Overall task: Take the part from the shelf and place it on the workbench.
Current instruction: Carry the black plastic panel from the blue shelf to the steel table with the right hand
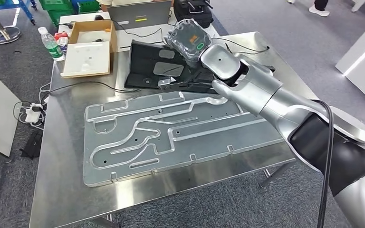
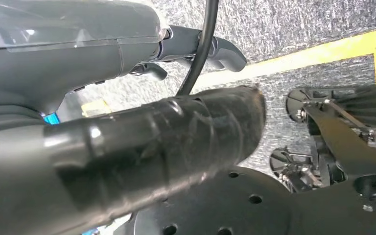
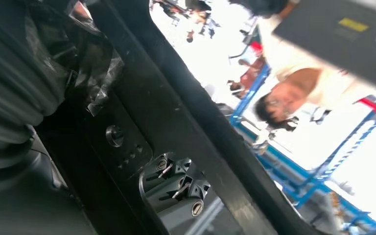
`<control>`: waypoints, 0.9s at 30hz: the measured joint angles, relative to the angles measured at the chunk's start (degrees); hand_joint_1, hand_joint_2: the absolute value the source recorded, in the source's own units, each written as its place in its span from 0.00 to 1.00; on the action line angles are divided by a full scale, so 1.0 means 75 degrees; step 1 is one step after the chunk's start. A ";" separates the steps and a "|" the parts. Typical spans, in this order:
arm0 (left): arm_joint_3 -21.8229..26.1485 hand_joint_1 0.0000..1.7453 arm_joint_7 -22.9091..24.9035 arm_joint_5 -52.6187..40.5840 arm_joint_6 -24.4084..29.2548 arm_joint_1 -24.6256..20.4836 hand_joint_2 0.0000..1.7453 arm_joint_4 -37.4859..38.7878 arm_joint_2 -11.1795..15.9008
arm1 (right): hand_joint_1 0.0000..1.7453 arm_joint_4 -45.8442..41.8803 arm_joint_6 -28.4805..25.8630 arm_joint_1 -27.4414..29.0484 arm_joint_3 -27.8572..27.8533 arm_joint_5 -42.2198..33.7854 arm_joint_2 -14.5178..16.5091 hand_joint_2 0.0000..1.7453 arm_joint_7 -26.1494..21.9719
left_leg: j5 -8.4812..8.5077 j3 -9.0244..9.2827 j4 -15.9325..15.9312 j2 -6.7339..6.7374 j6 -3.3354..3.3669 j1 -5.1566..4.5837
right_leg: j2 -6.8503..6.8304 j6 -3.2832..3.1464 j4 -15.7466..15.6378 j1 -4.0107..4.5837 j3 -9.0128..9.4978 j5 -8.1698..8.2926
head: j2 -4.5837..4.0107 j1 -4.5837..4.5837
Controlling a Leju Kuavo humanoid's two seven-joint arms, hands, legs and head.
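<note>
Head view: right robot hand [image 1: 190,42] at 1 o'clock, holding black part [image 1: 159,66] above steel surface [image 1: 62,156] beyond grooved plate [image 1: 171,137]. Finger state: cannot tell.
Left wrist view: left robot hand [image 2: 210,46] hangs over floor, fingers curled, empty.
Right wrist view: part close against palm. Best to lower flat, release gently.

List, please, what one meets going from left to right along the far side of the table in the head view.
Plastic bottle → cardboard box → black part → right hand.
</note>
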 joint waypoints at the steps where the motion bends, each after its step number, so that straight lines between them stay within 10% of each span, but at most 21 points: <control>1: 0.0000 0.00 0.0008 0.0000 -0.0001 0.0001 0.00 0.0000 -0.0001 | 1.00 0.0070 -0.0007 0.0048 0.0020 0.0071 0.0060 1.00 -0.0020 | -0.0030 0.0006 0.0040 -0.0100 -0.0020 0.0000 | 0.0074 -0.0024 -0.0472 0.0000 0.0159 0.0341 | 0.0000 0.0001; 4: 0.0000 0.00 0.0042 0.0015 -0.0022 0.0014 0.00 0.0000 -0.0002 | 1.00 0.0373 -0.0060 0.0153 0.0086 0.0374 0.0325 1.00 -0.0006 | -0.0110 -0.0054 0.0171 -0.0269 -0.0107 -0.0002 | 0.0402 -0.0117 -0.1675 0.0002 0.0617 0.0864 | 0.0000 0.0002; 10: 0.0000 0.00 0.0135 0.0070 -0.0105 0.0020 0.00 0.0000 0.0028 | 1.00 0.1339 -0.0010 0.0460 0.0256 0.0864 0.1006 1.00 0.0277 | -0.0119 -0.0071 0.0145 -0.0326 -0.0127 0.0014 | 0.0413 -0.0135 -0.1819 0.0024 0.0682 0.0855 | 0.0001 0.0006; 14: -0.0003 0.00 0.0225 0.0066 -0.0214 0.0005 1.00 0.0000 0.0027 | 0.00 0.2120 -0.0091 0.0597 0.0296 0.0935 0.1191 0.00 0.0267 | -0.0117 -0.0024 0.0108 -0.0333 -0.0167 0.0014 | 0.0399 -0.0165 -0.1819 0.0030 0.0711 0.0841 | 0.0000 0.0005; 15: -0.0003 0.00 0.0239 0.0070 -0.0240 0.0003 1.00 0.0000 0.0027 | 0.00 0.2286 -0.0121 0.0608 0.0297 0.0948 0.1220 0.00 0.0253 | -0.0118 -0.0013 0.0105 -0.0344 -0.0180 0.0014 | 0.0385 -0.0175 -0.1819 0.0033 0.0724 0.0834 | 0.0000 0.0006; 19: -0.0002 0.00 0.0289 0.0087 -0.0256 0.0007 0.00 0.0000 0.0027 | 0.00 0.2834 -0.0153 0.0649 0.0299 0.0942 0.1267 0.00 0.0189 | -0.0120 0.0026 0.0103 -0.0433 -0.0223 0.0025 | 0.0292 -0.0199 -0.1820 0.0049 0.0786 0.0784 | 0.0000 0.0007; 27: 0.0036 0.00 0.0259 0.0167 -0.0247 0.0044 0.00 0.0000 0.0027 | 0.00 0.3436 -0.0154 0.0769 0.0298 0.0868 0.1265 0.00 0.0120 | -0.0114 0.0039 0.0130 -0.0538 -0.0213 0.0008 | 0.0193 -0.0201 -0.1864 0.0047 0.0883 0.0760 | 0.0000 0.0007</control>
